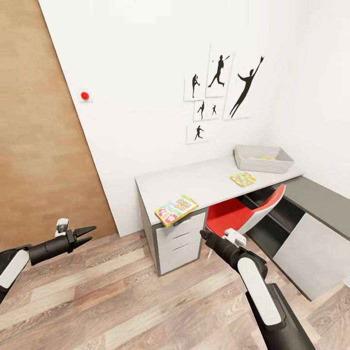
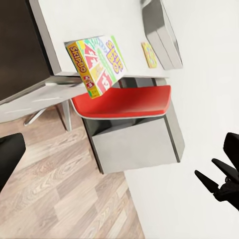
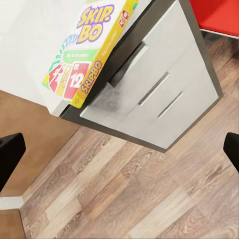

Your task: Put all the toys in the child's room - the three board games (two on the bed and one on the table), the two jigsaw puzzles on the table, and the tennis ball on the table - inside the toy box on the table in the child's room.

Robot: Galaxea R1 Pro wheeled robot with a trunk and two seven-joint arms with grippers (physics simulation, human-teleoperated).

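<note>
One board game, the orange-green Skip-Bo box, lies at the near edge of the table, overhanging the edge above the grey drawer unit; the left wrist view and the right wrist view both show that overhang. Farther along the table top a jigsaw puzzle lies flat, just beside the toy box, which stands at the far end against the wall; something multicoloured shows inside it, too small to tell. A red chair is tucked under the table, next to the lower dark cabinet. Black baseball-player pictures hang on the white wall above. Both arms hover over the wood-plank floor, well apart from the table. The left hand holds nothing, its dark fingers spread wide. The right hand points toward the drawer unit; its fingers stand wide apart at the edges of the right wrist view, empty.
</note>
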